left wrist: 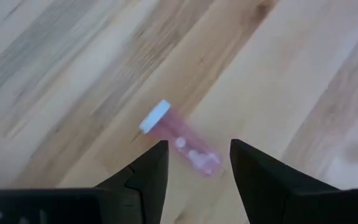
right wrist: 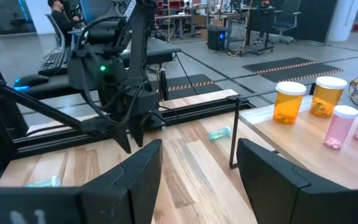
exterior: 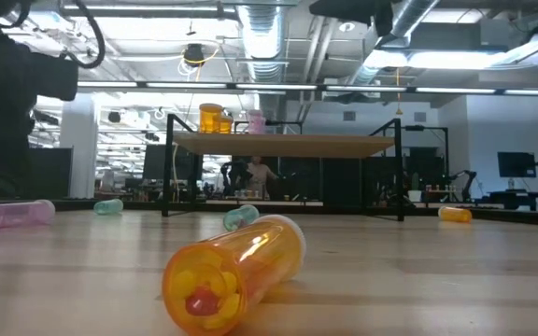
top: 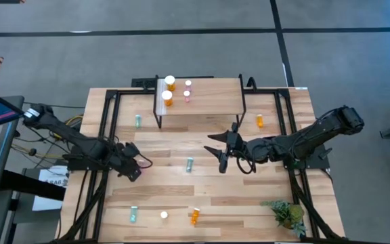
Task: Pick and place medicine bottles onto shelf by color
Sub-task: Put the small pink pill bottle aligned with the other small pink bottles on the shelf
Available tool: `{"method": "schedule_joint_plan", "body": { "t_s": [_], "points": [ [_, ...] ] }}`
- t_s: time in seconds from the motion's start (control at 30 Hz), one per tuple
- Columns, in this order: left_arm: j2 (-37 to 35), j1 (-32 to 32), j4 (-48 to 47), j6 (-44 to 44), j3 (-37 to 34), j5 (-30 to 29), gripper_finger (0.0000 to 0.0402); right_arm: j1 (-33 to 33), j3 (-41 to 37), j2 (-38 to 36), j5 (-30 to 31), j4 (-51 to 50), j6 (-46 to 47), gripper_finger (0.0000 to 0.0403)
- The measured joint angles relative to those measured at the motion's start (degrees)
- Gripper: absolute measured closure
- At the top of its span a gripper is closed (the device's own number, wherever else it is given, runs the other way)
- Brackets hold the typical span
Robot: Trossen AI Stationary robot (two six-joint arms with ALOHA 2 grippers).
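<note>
Where the table's near edge runs: an orange bottle (top: 194, 216) lies on its side, white cap.
Left gripper (left wrist: 194, 163): fingers parted, above a lying pink bottle (left wrist: 180, 139), translucent, pills inside.
Right gripper (top: 217, 147): open, empty, mid-table.
Shelf (top: 208, 102), far: two orange, two pink bottles upright.

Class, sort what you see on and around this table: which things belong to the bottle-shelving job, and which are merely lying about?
Belongs to the job:
- shelf, already holding two orange and two pink bottles
- pink bottle below the left pincer's fingers
- loose teal and orange bottles on the table
- right pincer, open

Lying about:
- plant
- cables
</note>
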Motion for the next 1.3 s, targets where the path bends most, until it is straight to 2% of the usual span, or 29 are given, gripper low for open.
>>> {"method": "schedule_joint_plan", "body": {
  "t_s": [0.23,0.4,0.7,0.87,1.07,1.3],
  "points": [
    [5.1,-0.1,-0.5,-0.3,0.0,-3.4,0.0243,0.0,0.0,0.0,0.0,-0.3,0.0,0.0172],
    [9.6,-0.1,-0.3,-0.7,0.0,-3.2,0.0238,0.0,0.0,0.0,0.0,-0.3,0.0,0.0172],
    [15.6,-0.1,5.2,-0.4,0.0,-1.7,0.0177,0.0,0.0,0.3,0.0,-0.5,0.2,0.0172],
    [18.5,-0.1,5.0,0.8,0.0,0.5,0.0156,0.0,0.0,0.3,0.0,-0.5,0.4,0.0172],
    [21.8,0.0,5.2,4.4,0.3,3.5,0.0161,0.0,0.0,0.3,0.0,-0.6,0.4,0.0172],
    [21.3,0.0,5.7,8.4,0.2,4.3,0.0194,0.0,0.0,0.3,0.0,-0.8,0.4,0.0172]
  ]
}}
